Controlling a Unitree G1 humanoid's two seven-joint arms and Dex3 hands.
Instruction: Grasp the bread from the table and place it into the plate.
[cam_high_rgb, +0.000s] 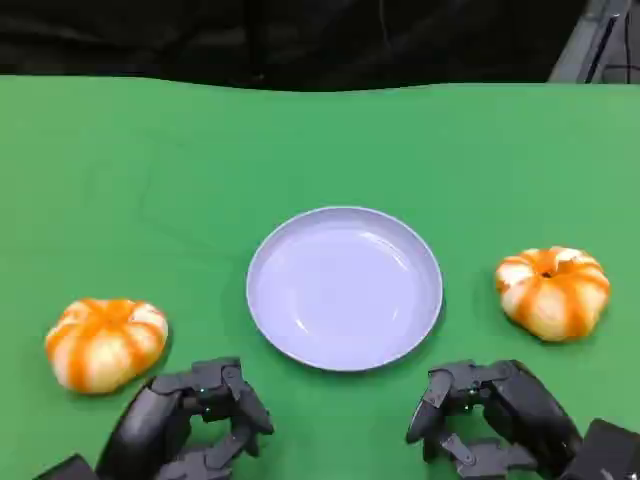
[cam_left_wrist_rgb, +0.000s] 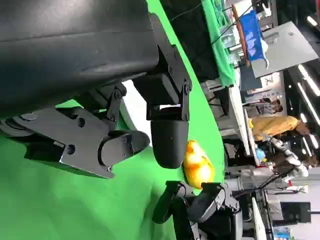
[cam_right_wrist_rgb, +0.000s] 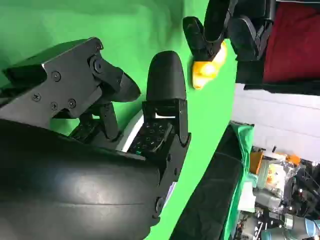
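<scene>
1. The green table (cam_high_rgb: 150, 170) spreads across the whole head view, dark background along its far edge
2. Dead centre sits the pale lilac plate (cam_high_rgb: 345, 288), nothing on it
3. Left hand (cam_high_rgb: 195, 420) down at 7 o'clock from the plate, fingers nearly closed and loosely bent, holding nothing, hovering near the table's front edge
4. Right hand (cam_high_rgb: 490, 415) at 5 o'clock from the plate, fingers nearly closed too, nothing in its grasp
5. Right bread (cam_high_rgb: 553, 291), orange-and-white striped, lies at 3 o'clock from the plate, just beyond the right hand
6. Left bread (cam_high_rgb: 105, 343) lies at 8 o'clock from the plate, close to the left hand, not touching it
</scene>
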